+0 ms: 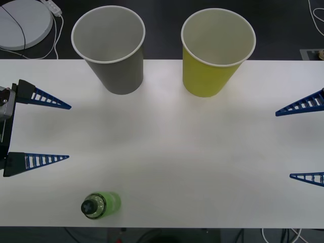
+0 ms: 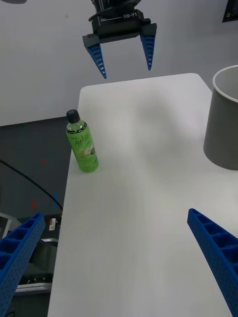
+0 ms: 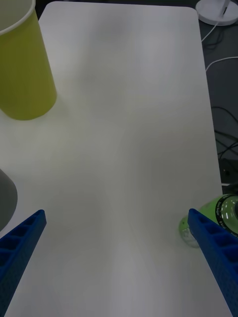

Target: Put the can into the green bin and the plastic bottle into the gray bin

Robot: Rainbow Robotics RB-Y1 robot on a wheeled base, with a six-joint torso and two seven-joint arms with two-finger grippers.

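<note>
A white table (image 1: 167,162) is spreading across the front view, carrying everything. At its far edge two large tapered bins are standing upright, near each other but not touching: the gray bin (image 1: 114,61) at about 11 o'clock from the table's middle, and the green bin (image 1: 212,63) at about 1 o'clock, both showing pale insides.

The left gripper (image 1: 66,131) is hovering at 9 o'clock over the table's left edge, its blue ribbed fingers (image 1: 48,98) spread wide apart and grasping nothing. The right gripper (image 1: 284,144) is hanging at 3 o'clock over the right edge, its fingers likewise released and holding nothing. In the right wrist view the left gripper (image 2: 125,72) is facing across the table with its jaws parted.

The plastic bottle (image 1: 100,204) is standing upright near the table's front edge, at about 7 o'clock from the middle, its black cap pointing up toward the camera. It is sitting at about 5 o'clock from the left gripper's nearer finger, outside the gap between the fingers and touching neither. In the left wrist view the bottle (image 3: 210,218) is peeking out just beside one finger (image 3: 218,257), partly hidden by it. From the right gripper it is lying well apart, across the table, and in the right wrist view the bottle (image 2: 82,143) is standing at the table's edge.
</note>
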